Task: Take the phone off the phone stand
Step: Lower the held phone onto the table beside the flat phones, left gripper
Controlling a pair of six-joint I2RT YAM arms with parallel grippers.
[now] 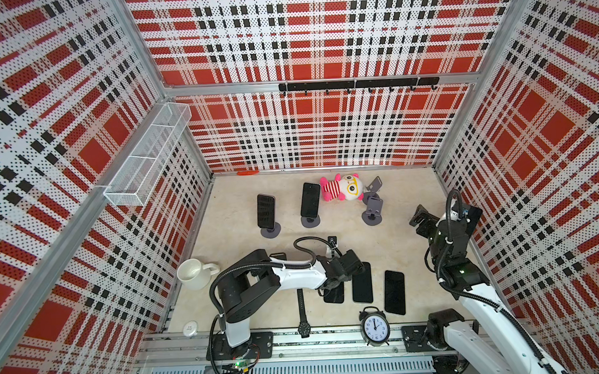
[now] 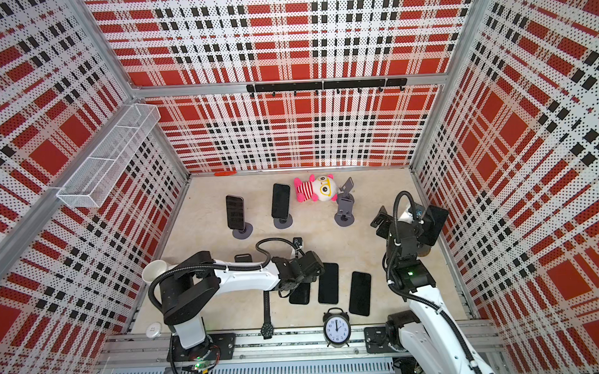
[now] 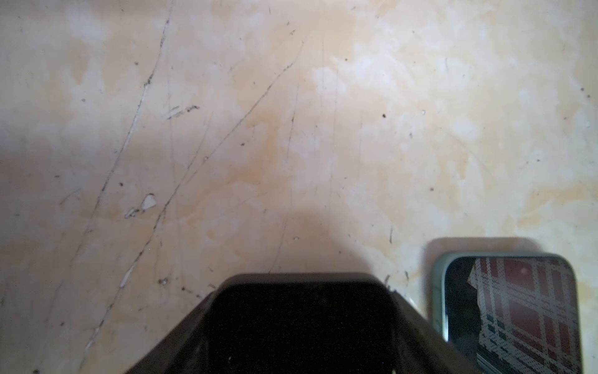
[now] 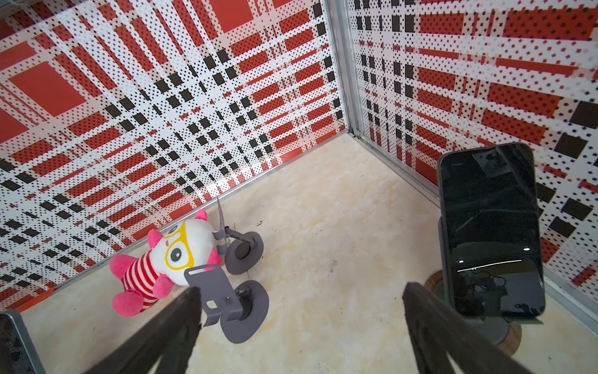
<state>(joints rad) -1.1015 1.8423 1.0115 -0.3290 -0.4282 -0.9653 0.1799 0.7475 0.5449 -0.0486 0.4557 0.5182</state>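
Two dark phones [image 1: 266, 211] [image 1: 310, 199] lean on grey phone stands [image 1: 270, 231] at the back left. A third phone [image 4: 492, 233] leans on a wood-based stand [image 4: 508, 336] by the right wall. My right gripper [image 4: 302, 286] stands open and empty just left of it, also seen in a top view [image 2: 381, 222]. Two empty grey stands [image 1: 372, 211] sit beside the plush toy. Three phones lie flat near the front [image 1: 362, 282] [image 1: 394, 292]. My left gripper [image 3: 302, 291] sits low over the leftmost one [image 1: 333, 294], whose black end lies between the fingers [image 3: 181, 336]; contact is unclear.
A white mug [image 1: 195, 273] stands at the front left, with a white puck [image 1: 190, 328] near the rail. A wristwatch [image 1: 302, 318] and an alarm clock [image 1: 375, 327] lie at the front edge. A pink plush toy [image 1: 342, 188] lies at the back. A wire basket [image 1: 149, 155] hangs on the left wall.
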